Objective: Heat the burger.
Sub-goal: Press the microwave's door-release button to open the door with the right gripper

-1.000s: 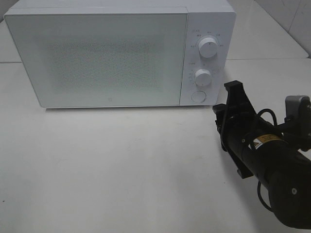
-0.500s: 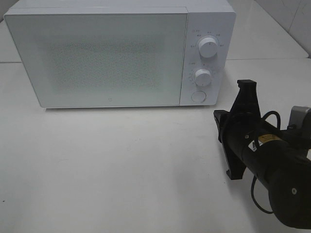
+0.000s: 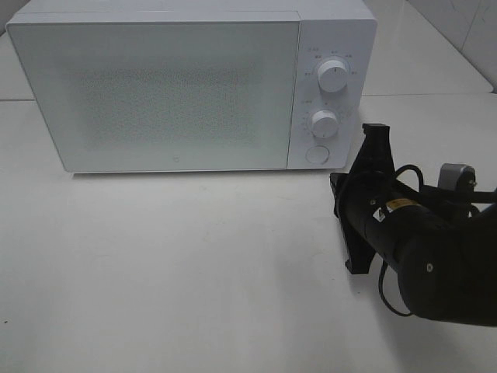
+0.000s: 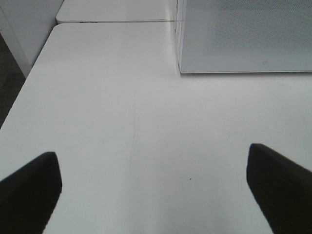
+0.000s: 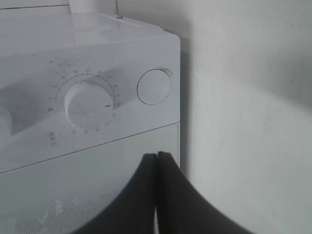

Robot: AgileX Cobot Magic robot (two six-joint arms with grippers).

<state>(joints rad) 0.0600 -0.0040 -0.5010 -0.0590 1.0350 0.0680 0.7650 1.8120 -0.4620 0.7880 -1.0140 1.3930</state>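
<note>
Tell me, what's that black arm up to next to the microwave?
The right tool is shut, holds nothing, and points at the microwave's control panel, close to the round button below the two dials. The microwave door is closed. The left tool is open over the bare table, also holding nothing. No burger shows in any view, and the frosted door hides whatever is inside.

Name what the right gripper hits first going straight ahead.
Probably the microwave front, at the panel by the round button; the shut right gripper points there, though depth is unclear.
</note>
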